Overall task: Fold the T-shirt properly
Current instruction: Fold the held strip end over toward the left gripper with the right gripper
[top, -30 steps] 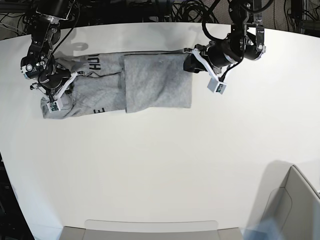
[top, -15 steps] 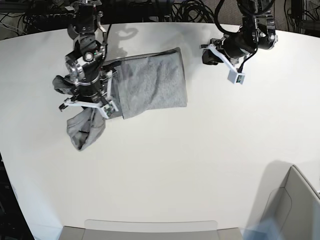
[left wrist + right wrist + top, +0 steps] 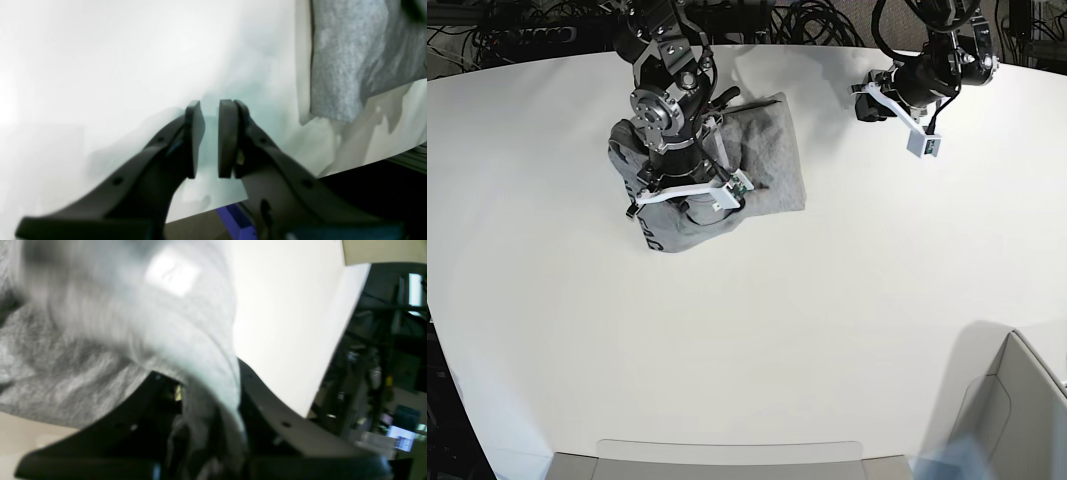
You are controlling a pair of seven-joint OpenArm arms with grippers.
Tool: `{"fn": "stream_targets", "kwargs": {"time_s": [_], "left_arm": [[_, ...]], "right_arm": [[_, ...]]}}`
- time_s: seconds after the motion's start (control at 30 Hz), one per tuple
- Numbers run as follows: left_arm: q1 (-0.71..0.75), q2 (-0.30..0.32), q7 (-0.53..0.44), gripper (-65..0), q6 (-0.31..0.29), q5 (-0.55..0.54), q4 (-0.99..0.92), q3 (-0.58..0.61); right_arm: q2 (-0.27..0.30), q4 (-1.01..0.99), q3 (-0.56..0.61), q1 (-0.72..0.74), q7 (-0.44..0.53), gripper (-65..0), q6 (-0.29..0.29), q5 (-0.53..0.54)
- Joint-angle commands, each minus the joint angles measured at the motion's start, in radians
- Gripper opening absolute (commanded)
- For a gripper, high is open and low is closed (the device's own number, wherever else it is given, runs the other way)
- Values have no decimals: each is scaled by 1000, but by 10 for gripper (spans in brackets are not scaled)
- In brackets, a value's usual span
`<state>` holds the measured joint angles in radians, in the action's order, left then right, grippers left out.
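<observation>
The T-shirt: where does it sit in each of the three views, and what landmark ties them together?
Base: the T-shirt lies upper left of centre, partly under the right gripper.
Left wrist: its grey edge fills the top right corner, apart from the empty left gripper.
Right wrist: blurred cloth fills the left half, running into the gripper.
Shared landmark: the white table.

A broad white table [image 3: 757, 330] fills the view, black cables [image 3: 817, 22] tangled behind its far edge.
</observation>
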<state>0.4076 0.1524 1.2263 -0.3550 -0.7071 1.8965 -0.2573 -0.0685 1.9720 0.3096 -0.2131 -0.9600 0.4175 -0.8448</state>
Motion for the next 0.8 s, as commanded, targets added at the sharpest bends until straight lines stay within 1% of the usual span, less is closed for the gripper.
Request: {"fn": "stream_targets", "kwargs": {"time_s": [0.0,0.1,0.27,0.3,0.4,0.47,0.53,0.6,0.67,0.77], "left_arm": [[-2,6,-13,-555,-3,-10,16,-1],[-2,6,-13,-555,-3,-10,16,-1],[-2,6,-13,-555,-3,-10,16,0],[0,6,-13,-555,-3,-10,16,-1],[0,6,-13,-555,-3,-10,16,-1],[0,6,-13,-555,-3,-10,16,2],[0,6,-13,-555,-3,-10,16,6],[0,6,-13,-555,-3,-10,16,6],[0,6,-13,-555,-3,-12,16,8],[0,6,-13,-555,-3,-10,16,8]], "right_arm": [[-23,0,16,14,20,-650,-7,-18],[-40,-56,44,22,20,-650,-9,-44],[-44,-125,84,34,20,-650,-13,-46],[-44,-127,95,34,20,-650,-30,-46],[-44,-133,150,36,20,-650,-127,-46],[-44,-156,184,45,20,-650,-167,-46],[-44,-194,202,48,20,-650,-184,-46],[-46,-236,207,56,20,-650,-184,-46],[-61,-262,208,57,20,-650,-184,-46],[-64,-267,208,53,20,-536,-184,-43]]}}
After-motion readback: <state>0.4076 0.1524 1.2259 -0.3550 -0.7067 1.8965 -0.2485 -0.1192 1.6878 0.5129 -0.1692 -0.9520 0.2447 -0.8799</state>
